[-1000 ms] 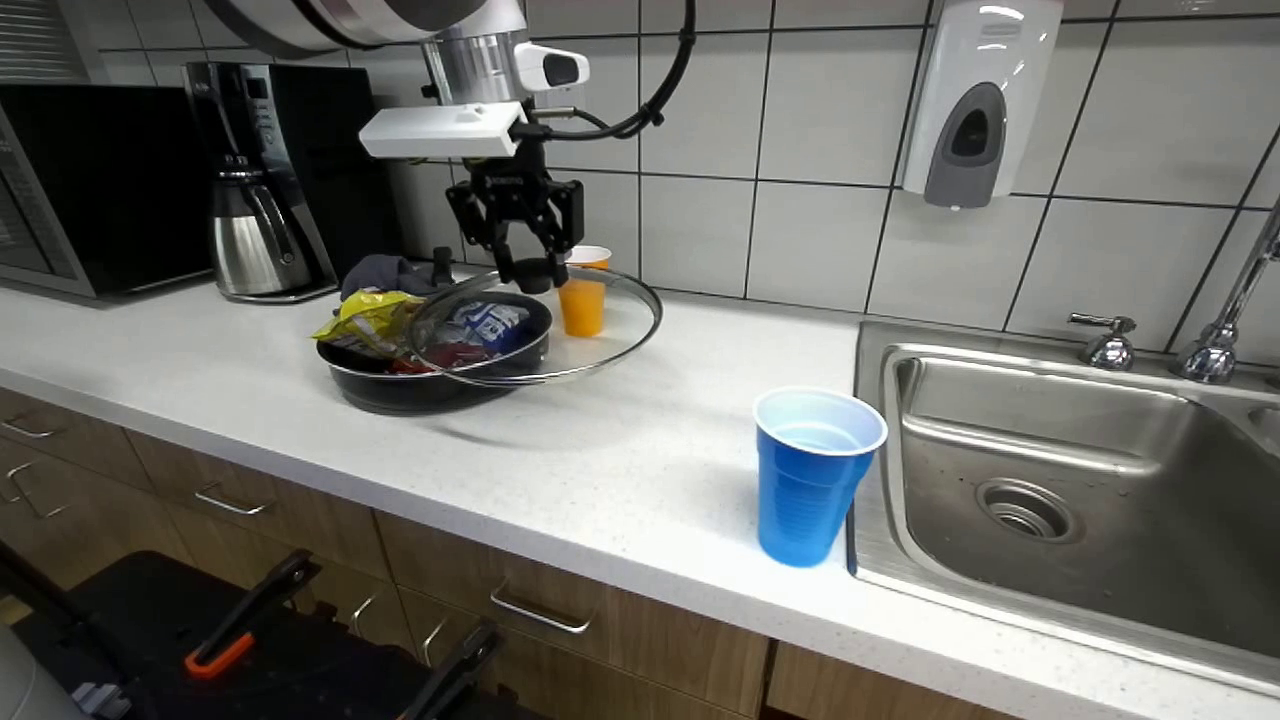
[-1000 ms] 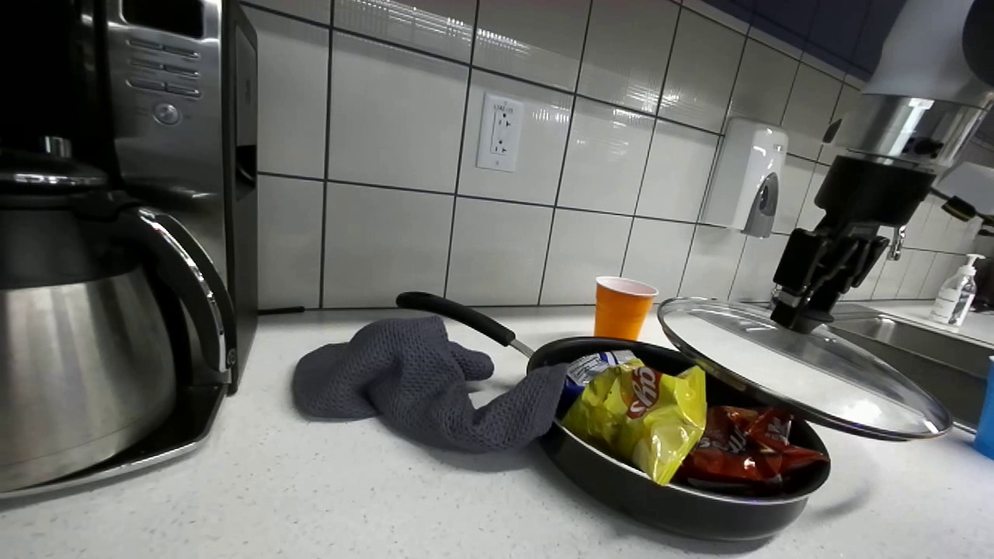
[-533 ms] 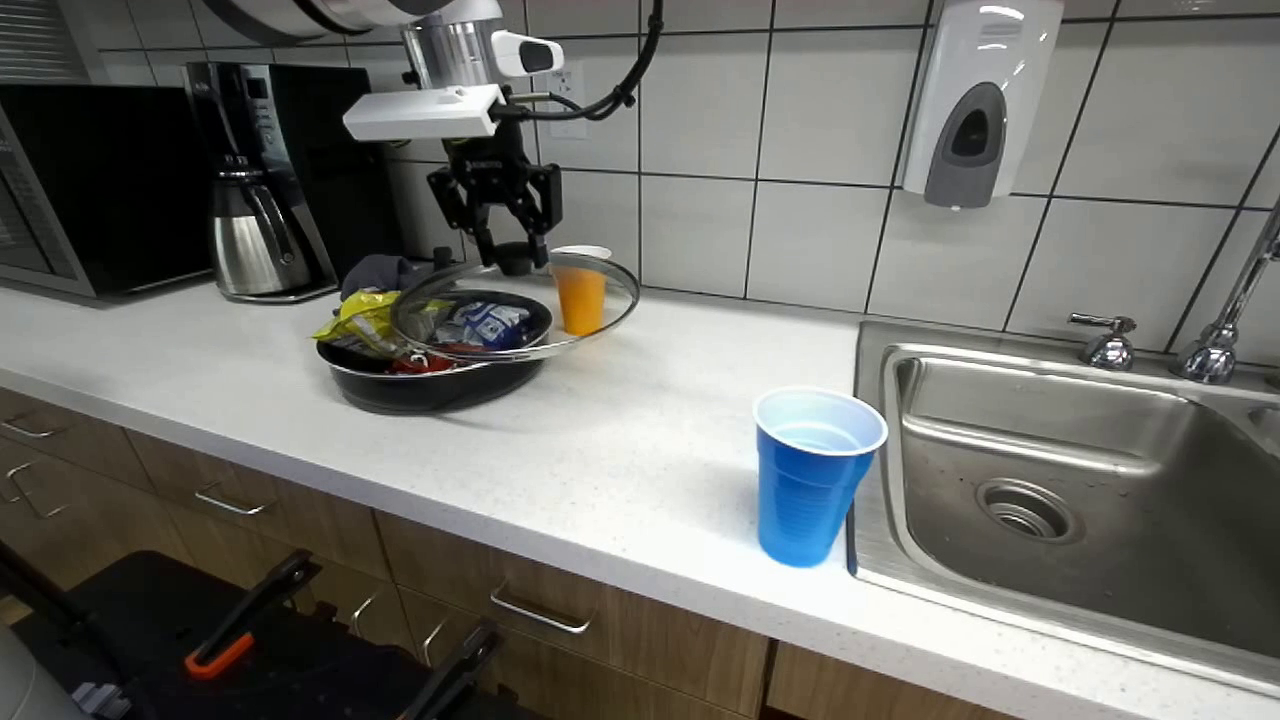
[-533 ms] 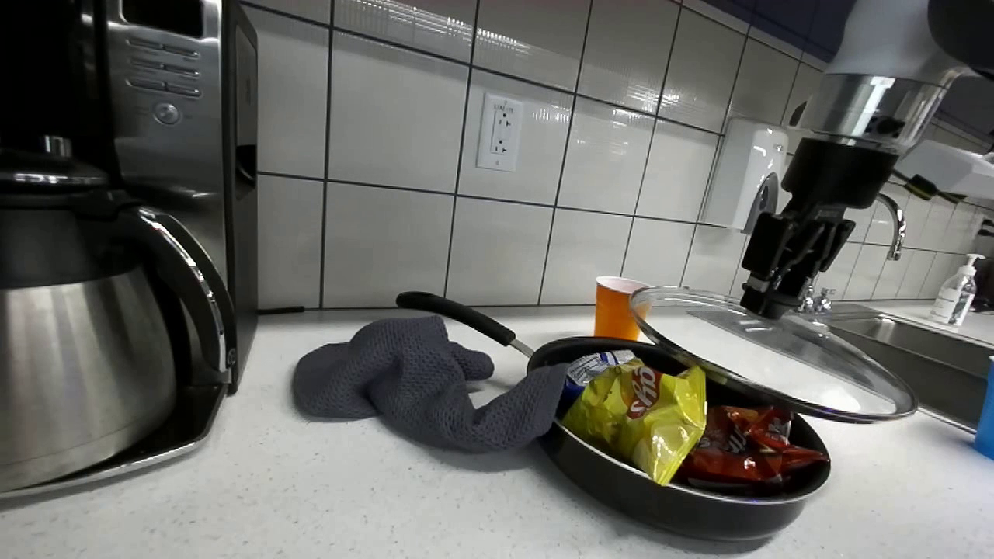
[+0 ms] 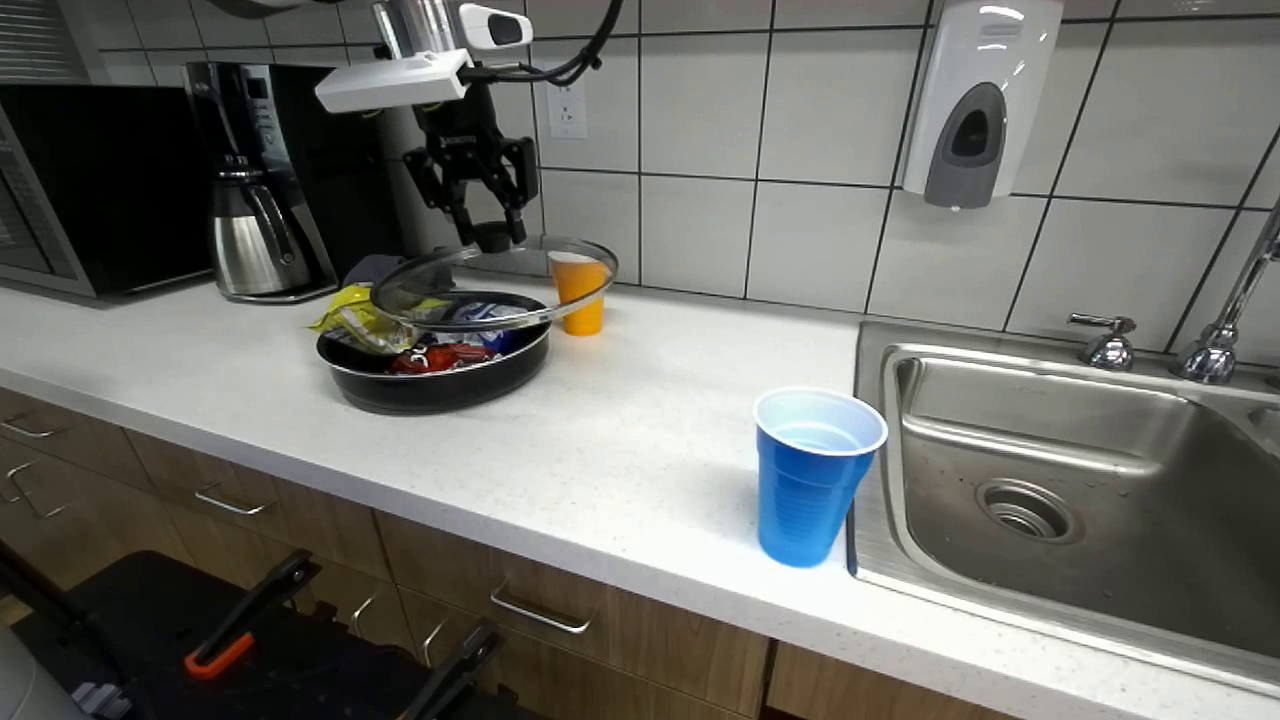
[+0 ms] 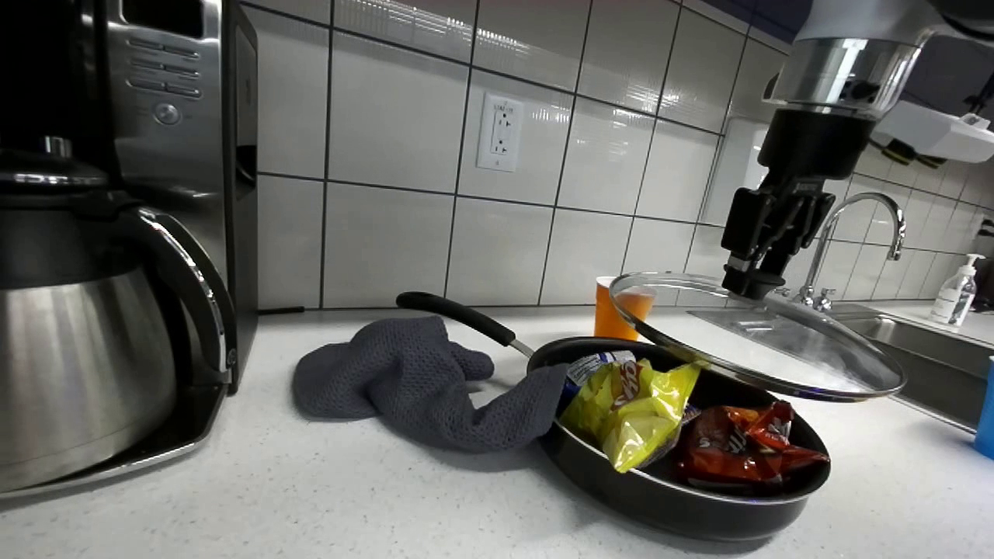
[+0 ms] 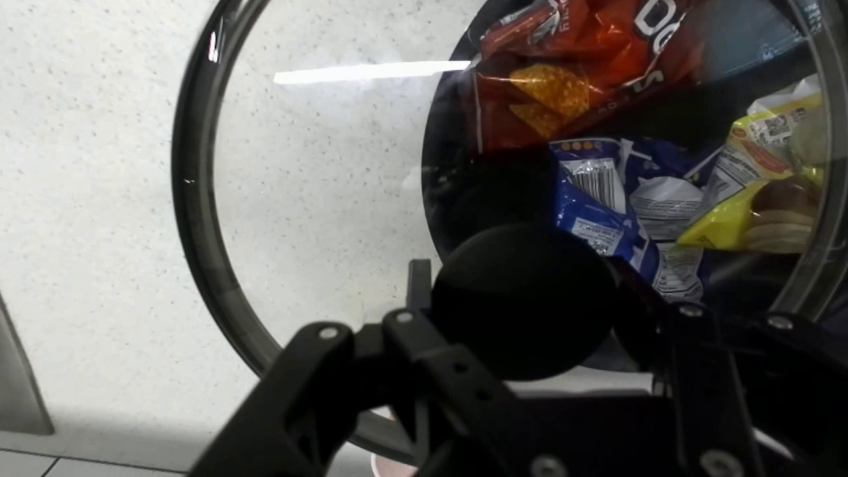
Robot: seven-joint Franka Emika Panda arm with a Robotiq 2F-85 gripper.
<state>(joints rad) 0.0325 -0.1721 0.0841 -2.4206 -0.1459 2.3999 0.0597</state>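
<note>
The pale desk (image 5: pixel 650 450) supports the black pan (image 6: pixel 699 516). Partly over the pan, partly past it, hangs the glass lid (image 6: pixel 761 341); I hold it by the middle, I judge, so its weight balances evenly. It looks round, clear, metal-edged, streaked with glare. My pincer (image 5: pixel 491 228), spread partway, grips the lid's small black knob (image 7: pixel 523 305).

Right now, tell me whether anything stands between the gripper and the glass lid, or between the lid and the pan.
Nothing visible separates the gripper from the glass lid: the jaws hold its black knob. Below, the yellow snack bag bulges out of the pan toward the lid's edge; whether they touch, I cannot tell.
</note>
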